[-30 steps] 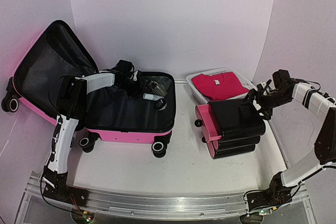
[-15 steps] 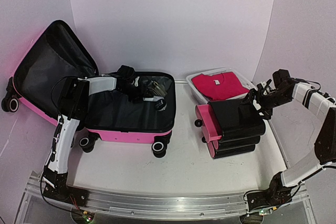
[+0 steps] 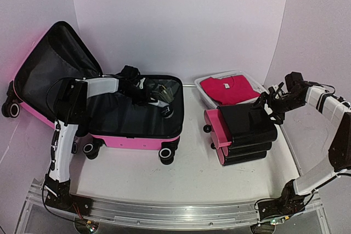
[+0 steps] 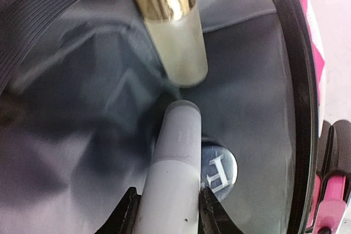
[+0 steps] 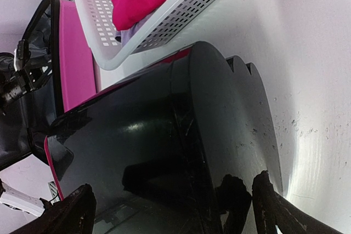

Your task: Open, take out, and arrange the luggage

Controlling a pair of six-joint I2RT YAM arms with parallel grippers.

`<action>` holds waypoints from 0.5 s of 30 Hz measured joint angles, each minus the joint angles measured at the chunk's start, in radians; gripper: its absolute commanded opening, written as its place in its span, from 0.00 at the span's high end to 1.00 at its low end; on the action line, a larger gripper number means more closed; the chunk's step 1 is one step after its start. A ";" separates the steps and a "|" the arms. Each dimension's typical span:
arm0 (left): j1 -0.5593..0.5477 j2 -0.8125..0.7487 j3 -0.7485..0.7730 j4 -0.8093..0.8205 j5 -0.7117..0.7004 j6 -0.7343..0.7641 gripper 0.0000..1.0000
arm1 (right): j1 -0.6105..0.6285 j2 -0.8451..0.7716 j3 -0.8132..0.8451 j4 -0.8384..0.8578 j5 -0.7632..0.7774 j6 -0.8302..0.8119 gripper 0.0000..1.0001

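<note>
The pink luggage (image 3: 134, 141) lies open at the left, its lid (image 3: 52, 64) leaning back and its black lining (image 4: 82, 108) showing. My left gripper (image 3: 147, 96) reaches into the far right part of the lower half. It is shut on a white tube (image 4: 173, 179), which also shows in the top view (image 3: 157, 103). A gold-capped bottle (image 4: 175, 31) and a dark round lid with a white letter (image 4: 220, 169) lie on the lining beside the tube. My right gripper (image 3: 267, 102) is open and empty, just above the right end of the top black case (image 5: 164, 135).
A stack of black cases with pink ends (image 3: 247, 127) stands right of the luggage. A white mesh basket (image 3: 208, 100) holding a folded pink garment (image 3: 230, 89) sits behind it. The backdrop walls close in the back and both sides.
My left gripper has moved a little inside the luggage and closed on the white tube. The right arm has not moved.
</note>
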 measured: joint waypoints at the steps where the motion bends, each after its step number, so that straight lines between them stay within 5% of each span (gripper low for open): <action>1: 0.000 -0.026 -0.023 -0.012 -0.008 0.007 0.88 | 0.000 0.000 0.000 0.000 0.000 0.000 0.02; 9: -0.026 -0.332 -0.214 -0.026 0.008 0.063 0.87 | 0.000 0.000 0.000 0.000 0.000 -0.007 0.02; 15: -0.209 -0.511 -0.226 -0.019 0.093 0.114 0.88 | 0.000 0.000 0.000 0.000 -0.001 -0.013 0.02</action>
